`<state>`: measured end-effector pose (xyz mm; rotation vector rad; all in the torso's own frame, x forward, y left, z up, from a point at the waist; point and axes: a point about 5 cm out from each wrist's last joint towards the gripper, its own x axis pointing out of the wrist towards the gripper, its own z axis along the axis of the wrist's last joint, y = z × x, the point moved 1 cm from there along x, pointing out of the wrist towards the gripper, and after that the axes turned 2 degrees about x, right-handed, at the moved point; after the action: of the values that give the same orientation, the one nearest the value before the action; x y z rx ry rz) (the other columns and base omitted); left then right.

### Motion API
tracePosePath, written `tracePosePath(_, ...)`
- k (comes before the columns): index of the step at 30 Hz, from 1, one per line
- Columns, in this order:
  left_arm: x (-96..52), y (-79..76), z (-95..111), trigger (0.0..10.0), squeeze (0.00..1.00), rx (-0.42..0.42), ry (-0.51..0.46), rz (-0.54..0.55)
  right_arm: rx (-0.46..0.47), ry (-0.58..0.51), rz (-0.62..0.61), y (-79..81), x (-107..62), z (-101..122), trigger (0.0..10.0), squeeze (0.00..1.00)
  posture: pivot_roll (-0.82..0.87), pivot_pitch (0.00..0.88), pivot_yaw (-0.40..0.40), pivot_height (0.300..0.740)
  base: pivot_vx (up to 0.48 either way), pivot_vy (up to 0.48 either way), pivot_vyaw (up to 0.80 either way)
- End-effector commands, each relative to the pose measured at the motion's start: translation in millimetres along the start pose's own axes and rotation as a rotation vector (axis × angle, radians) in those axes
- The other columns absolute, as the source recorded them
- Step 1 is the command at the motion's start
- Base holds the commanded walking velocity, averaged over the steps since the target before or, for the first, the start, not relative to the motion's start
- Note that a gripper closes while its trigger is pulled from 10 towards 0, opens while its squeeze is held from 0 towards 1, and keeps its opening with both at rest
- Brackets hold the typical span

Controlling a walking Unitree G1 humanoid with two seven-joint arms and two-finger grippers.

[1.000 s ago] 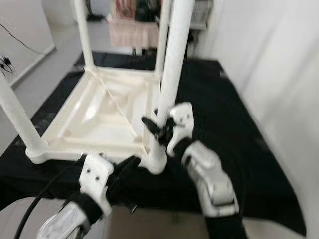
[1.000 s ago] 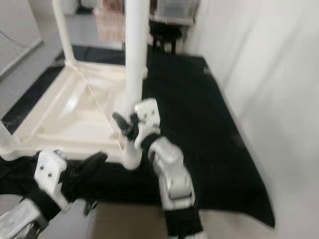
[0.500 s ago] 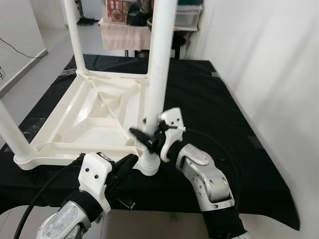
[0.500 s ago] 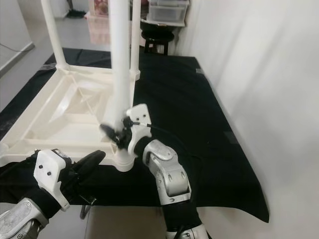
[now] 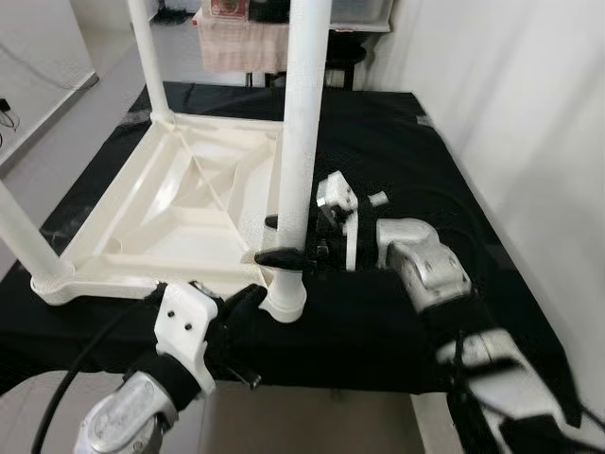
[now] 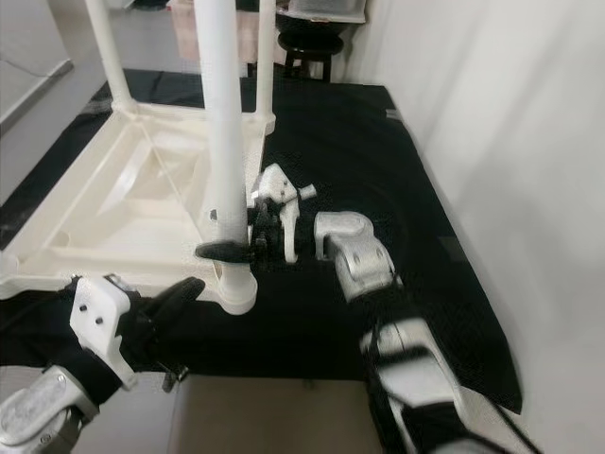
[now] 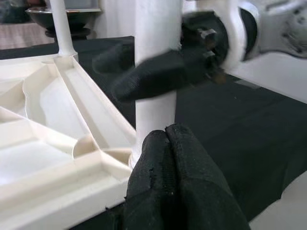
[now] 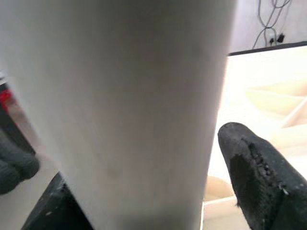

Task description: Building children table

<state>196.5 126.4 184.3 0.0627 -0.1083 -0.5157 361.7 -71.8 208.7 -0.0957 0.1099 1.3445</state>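
Observation:
A white children's table (image 5: pixel 180 218) lies upside down on a black cloth, legs pointing up. My right gripper (image 5: pixel 284 239) reaches in from the right and is open around the near right leg (image 5: pixel 301 123), low down, just above its socket. One black finger (image 5: pixel 279 257) crosses the front of the leg. In the right wrist view the leg (image 8: pixel 124 105) is close up, with a fingertip (image 8: pixel 254 167) beside it. My left gripper (image 5: pixel 248 301) is shut and empty, its tip at the base of the same leg (image 7: pixel 153 72), by the table's near corner.
Two more legs (image 5: pixel 146 57) (image 5: pixel 24 232) stand at the far and near left corners. The black cloth (image 5: pixel 406 161) lies bare to the right of the table. A white wall (image 5: pixel 529 113) runs close along the right. A dark stool (image 6: pixel 307 38) stands behind.
My right arm has swung out to the right, so its forearm now comes in level from that side, the gripper still around the leg. The left gripper has stayed at the corner. The camera shifted.

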Motion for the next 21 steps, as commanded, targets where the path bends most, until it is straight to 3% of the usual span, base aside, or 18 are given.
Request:
tracePosePath(1,-3.1,-1.1,-0.6,10.0,0.0,0.008,0.009,0.011,0.013,0.0,-0.028,-4.8,-4.4,-3.1,10.0,0.0,0.08,0.072,-0.081,0.74,0.0,0.0,0.0)
tracePosePath(4,-4.4,-1.2,-1.0,10.0,0.0,0.01,0.013,0.017,0.018,0.003,-0.018,-7.1,-5.8,-3.8,10.0,0.0,0.08,0.072,-0.081,0.74,0.0,0.0,0.0)
tracePosePath(5,-10.6,-1.0,-1.0,10.0,0.0,-0.001,0.018,0.041,0.032,0.007,-0.043,-14.8,-12.7,-5.8,0.0,0.0,0.09,0.068,-0.075,0.74,0.0,0.0,0.0)
tracePosePath(8,-14.2,-1.0,-0.9,10.0,0.0,-0.007,0.02,0.056,0.041,0.011,-0.068,-19.2,-17.6,-7.1,0.0,0.0,0.08,0.068,-0.073,0.74,0.0,0.0,0.0)
tracePosePath(13,-25.2,-2.4,-2.0,10.0,0.0,-0.003,0.033,0.095,0.008,0.054,-0.214,-32.4,-54.3,-13.3,0.0,0.0,0.07,0.076,-0.065,0.74,0.0,0.0,0.0)
tracePosePath(15,-25.2,-2.4,-2.0,10.0,0.0,-0.003,0.033,0.095,0.008,0.054,-0.214,-32.4,-54.3,-13.3,0.0,0.0,0.07,0.076,-0.065,0.74,0.0,0.0,0.0)
tracePosePath(16,-24.6,-0.1,-0.3,10.0,0.0,0.01,0.021,0.104,0.008,0.086,-0.283,-25.3,-75.8,-21.2,0.0,0.0,0.06,0.09,-0.07,0.74,0.0,0.0,0.0)
tracePosePath(17,-24.7,0.8,0.4,10.0,0.0,0.014,0.017,0.106,0.006,0.097,-0.3,-22.2,-81.0,-22.9,0.0,0.0,0.05,0.095,-0.067,0.74,0.0,0.0,0.0)
tracePosePath(18,-25.1,2.2,0.8,10.0,0.0,0.011,0.014,0.107,0.039,0.129,-0.395,-13.1,-83.3,-33.9,0.0,0.0,0.04,0.107,-0.066,0.74,0.0,0.0,0.0)
tracePosePath(20,-26.1,4.5,1.3,10.0,0.0,0.0,0.008,0.103,0.131,0.166,-0.786,3.0,-85.3,-55.3,0.0,0.0,0.03,0.119,-0.063,0.74,0.0,0.0,0.0)
tracePosePath(21,-26.1,4.5,1.3,10.0,0.0,0.0,0.008,0.103,0.131,0.166,-0.786,3.0,-85.3,-55.3,0.0,0.0,0.03,0.119,-0.063,0.74,0.0,0.0,0.0)
